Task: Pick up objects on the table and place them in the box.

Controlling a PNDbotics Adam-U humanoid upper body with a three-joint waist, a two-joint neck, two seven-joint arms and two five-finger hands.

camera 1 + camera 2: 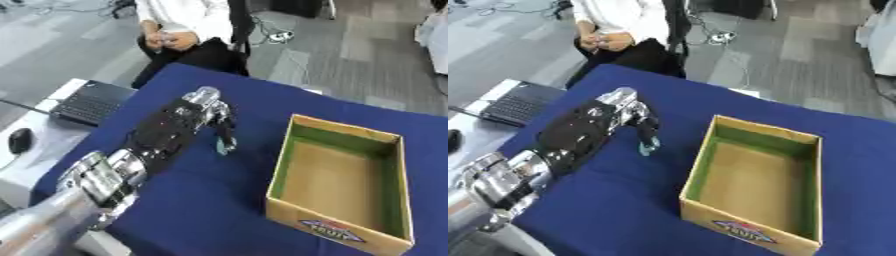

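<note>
Left hand (203, 111) is out over the blue table (201, 210), fingers curled down and pinching a small teal object (227, 146) just left of the cardboard box (702, 172). It hangs at the fingertips (whether it touches the cloth, I can't tell). The smart play, I'd judge: lift it clear above the near wall, carry it rightward over the empty bottom, and only then uncurl. Right hand isn't showing.

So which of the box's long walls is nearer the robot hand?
The box's green-lined left wall; the left robot hand, holding a small teal object, is on that side.
</note>
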